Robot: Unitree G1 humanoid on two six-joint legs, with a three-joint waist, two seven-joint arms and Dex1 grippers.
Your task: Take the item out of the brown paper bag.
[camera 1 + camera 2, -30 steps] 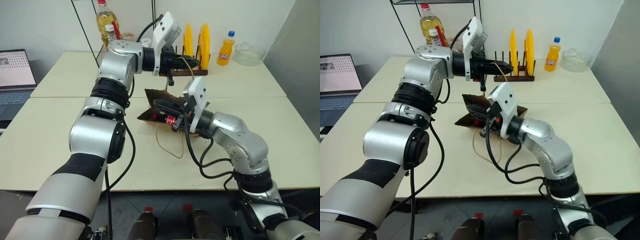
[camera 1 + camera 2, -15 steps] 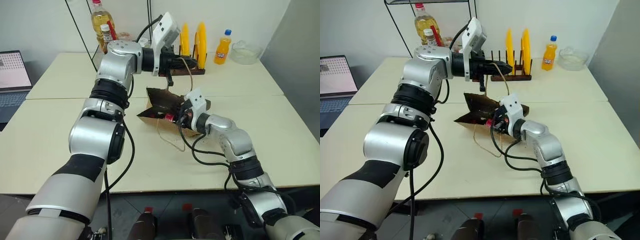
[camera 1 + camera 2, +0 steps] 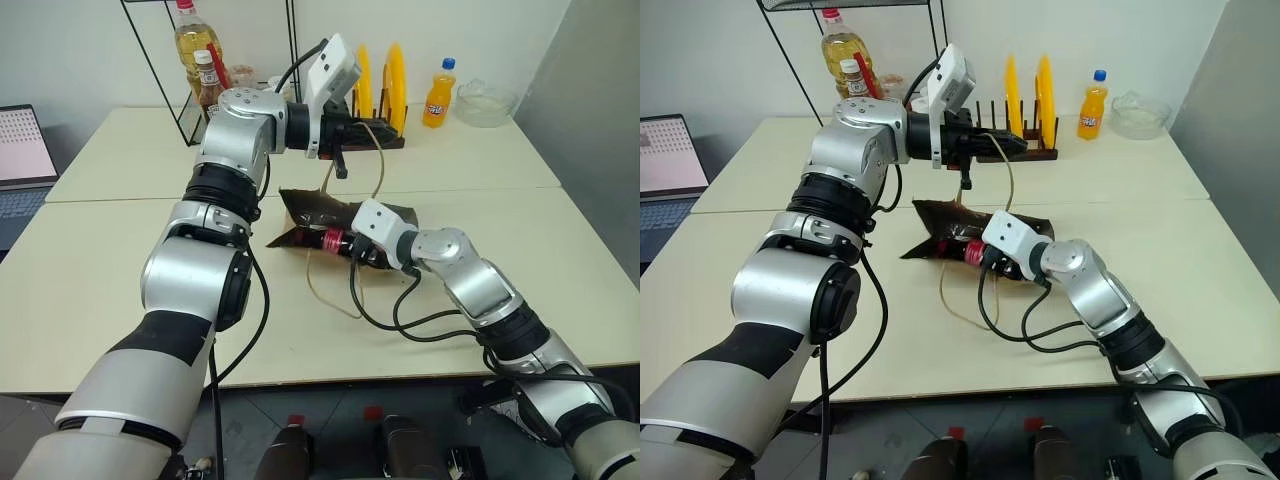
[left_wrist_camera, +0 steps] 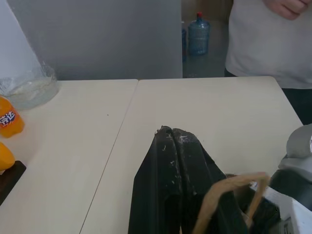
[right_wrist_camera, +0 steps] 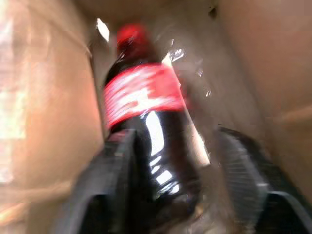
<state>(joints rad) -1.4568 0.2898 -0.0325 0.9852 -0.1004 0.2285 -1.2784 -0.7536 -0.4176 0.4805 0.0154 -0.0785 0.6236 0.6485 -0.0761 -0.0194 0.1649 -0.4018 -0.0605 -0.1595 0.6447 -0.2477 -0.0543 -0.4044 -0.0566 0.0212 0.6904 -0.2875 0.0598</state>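
Inside the brown paper bag, the cola bottle lay between the right gripper's parted fingers, while the left gripper's fingers pinched together on a cord handle.

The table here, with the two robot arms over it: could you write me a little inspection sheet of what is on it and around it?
Surface: pale table, made of joined tops.
Job's things: brown paper bag standing upright; cola bottle inside it, red cap at the mouth.
Clutter: orange soda bottle, plate rack with yellow plates, glass bowl, oil bottle.
Grippers: left gripper shut on the bag's cord handle; right gripper inside the bag, fingers either side of the bottle.
Cables: black cables loop on the table.
Surroundings: laptop; person beyond the table.
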